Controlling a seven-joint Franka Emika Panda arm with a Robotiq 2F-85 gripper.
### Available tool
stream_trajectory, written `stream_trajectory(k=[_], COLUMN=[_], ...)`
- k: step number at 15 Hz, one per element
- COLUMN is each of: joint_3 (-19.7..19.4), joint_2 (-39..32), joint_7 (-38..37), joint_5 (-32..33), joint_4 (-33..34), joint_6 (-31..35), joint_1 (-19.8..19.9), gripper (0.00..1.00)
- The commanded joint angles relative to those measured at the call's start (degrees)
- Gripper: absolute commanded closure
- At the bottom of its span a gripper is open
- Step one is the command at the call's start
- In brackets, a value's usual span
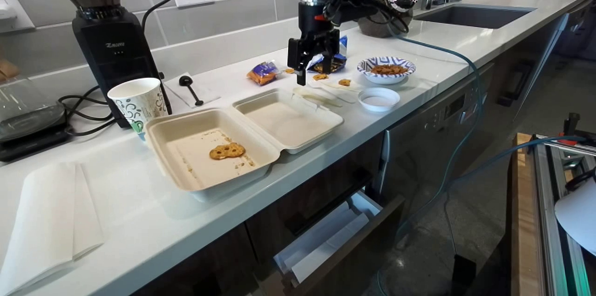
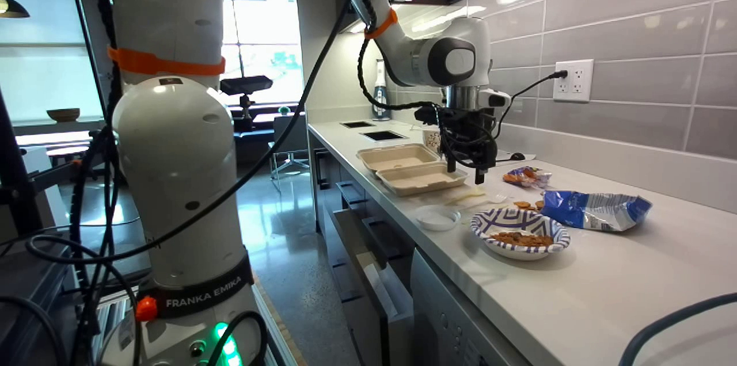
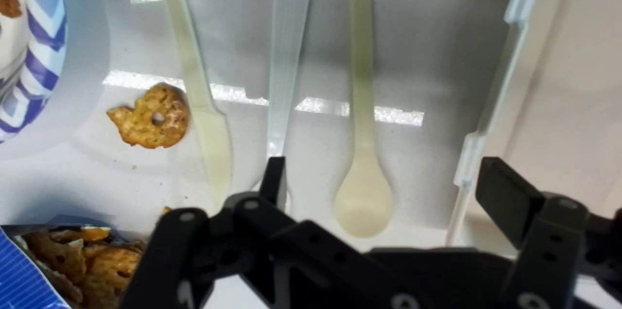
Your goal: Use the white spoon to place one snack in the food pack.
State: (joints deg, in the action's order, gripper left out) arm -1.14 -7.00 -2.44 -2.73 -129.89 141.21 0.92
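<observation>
A black gripper (image 3: 388,187) hangs above a white counter (image 1: 139,212), its fingers (image 3: 272,182) spread wide and holding nothing. Below, seen from the wrist, lies the white spoon (image 3: 286,61), handle toward the counter's front edge, between a cream knife (image 3: 197,88) and a cream spoon (image 3: 363,127). The cream spoon sits under the gap, and one finger partly hides the white spoon's bowl end. Closing straight down here would probably catch the wrong spoon, because the two lie almost parallel and close together.

In that view the opposite finger overlaps the edge of the open food pack (image 1: 256,131), so descending this wide might knock that rim. Gripping at the bowl end would likely spoil the scoop, and a thin handle flat on a glossy counter could swivel or slip.

One loose snack (image 3: 141,127) lies just beside the knife, toward the patterned bowl (image 2: 521,217) near the front edge; more bits (image 2: 521,239) lie inside that bowl. Another browned piece (image 1: 227,151) already rests in the food pack; whether it is the one wanted is unclear. A tilted spoon could shed its load past the front edge, where a drawer (image 1: 361,247) stands open below.
</observation>
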Motion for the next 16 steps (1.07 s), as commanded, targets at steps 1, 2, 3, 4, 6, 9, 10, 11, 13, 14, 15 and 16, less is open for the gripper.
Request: stream_trajectory(k=[1, 2, 3, 4, 6, 9, 10, 11, 13, 14, 15, 16], joint_3=[-0.25, -0.22, -0.12, -0.02, 0.44, 1.57, 1.91, 1.53, 2.03, 2.08, 2.07, 2.06], joint_2=[2.16, 2.44, 2.93, 3.37, 4.44, 6.75, 7.45, 5.45, 6.75, 7.05, 7.13, 7.12], joint_7=[-2.08, -2.48, -3.28, -4.11, -5.66, -8.87, -10.31, -6.93, -8.48, -8.72, -8.75, -8.75], joint_5=[1.58, 1.90, 2.55, 3.42, 4.62, 5.83, 6.51, 4.50, 5.01, 5.15, 5.20, 5.21], joint_4=[-1.63, -1.73, -1.72, -1.70, -1.24, -0.45, -0.36, -0.11, -0.02, -0.02, -0.02, -0.03], joint_6=[-1.87, -2.17, -2.89, -3.59, -6.47, -12.05, -13.43, -10.41, -12.07, -12.34, -12.36, -12.36], joint_1=[-0.24, -0.35, -0.61, -0.84, -1.37, -2.44, -2.69, -1.91, -2.37, -2.43, -2.42, -2.40], gripper=[0.00, 0.00, 0.00, 0.00, 0.00, 0.00, 0.00, 0.00, 0.00, 0.00, 0.00, 0.00])
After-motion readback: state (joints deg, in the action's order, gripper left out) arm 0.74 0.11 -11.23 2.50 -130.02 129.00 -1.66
